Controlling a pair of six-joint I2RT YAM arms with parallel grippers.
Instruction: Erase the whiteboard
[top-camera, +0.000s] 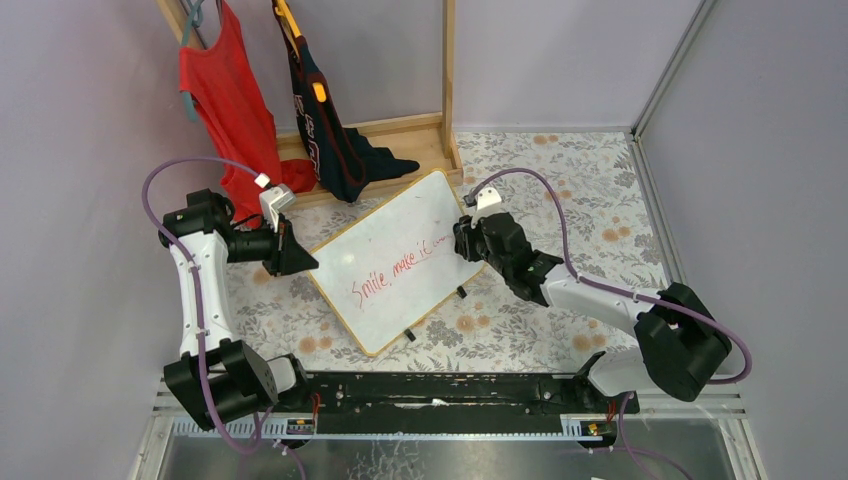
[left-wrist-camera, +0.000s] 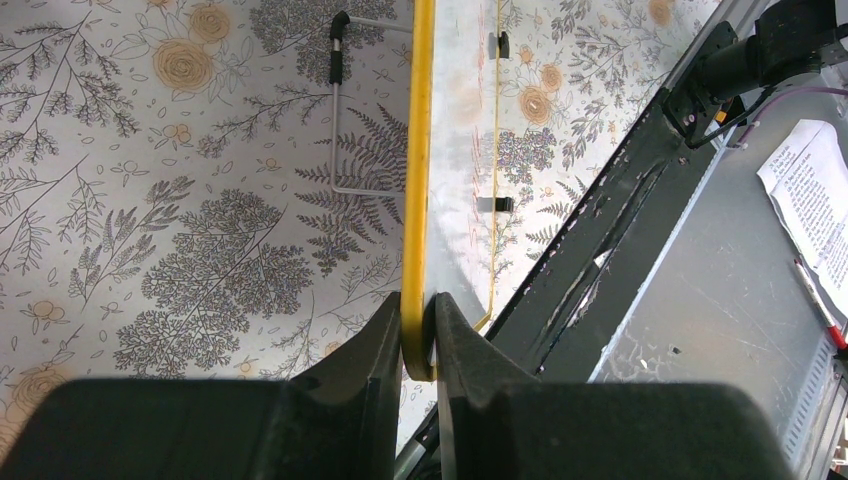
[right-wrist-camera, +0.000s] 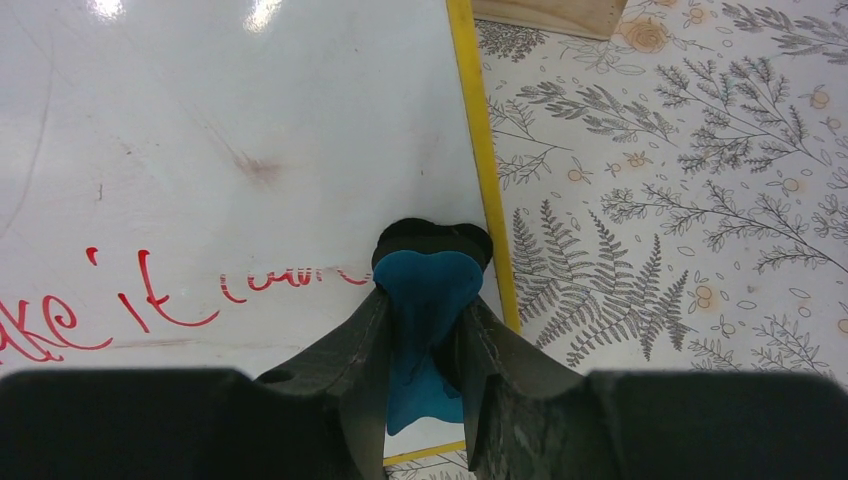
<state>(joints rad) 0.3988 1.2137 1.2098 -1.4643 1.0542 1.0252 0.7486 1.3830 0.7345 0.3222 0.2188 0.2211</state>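
Left tool (left-wrist-camera: 418, 318) clamped shut on board (top-camera: 405, 235) frame edge. Board stood tilted over counter (top-camera: 560, 180) between both tools. Right tool (right-wrist-camera: 425, 310) partly closed, gripping blue eraser (right-wrist-camera: 428, 272) by board's right frame. Red writing (right-wrist-camera: 150, 300) ran leftward from right tool; right arm nearer. Writing's left end cut off in wrist view; last word unreadable.

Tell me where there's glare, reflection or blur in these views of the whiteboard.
Right wrist view: two glare spots on the whiteboard near the picture's top; the red writing is sharp, the right hand gripping the blue eraser soft. Left wrist view: the whiteboard mirrors the floral cloth; the left hand is a dark blur. Top external view: even light, no glare.
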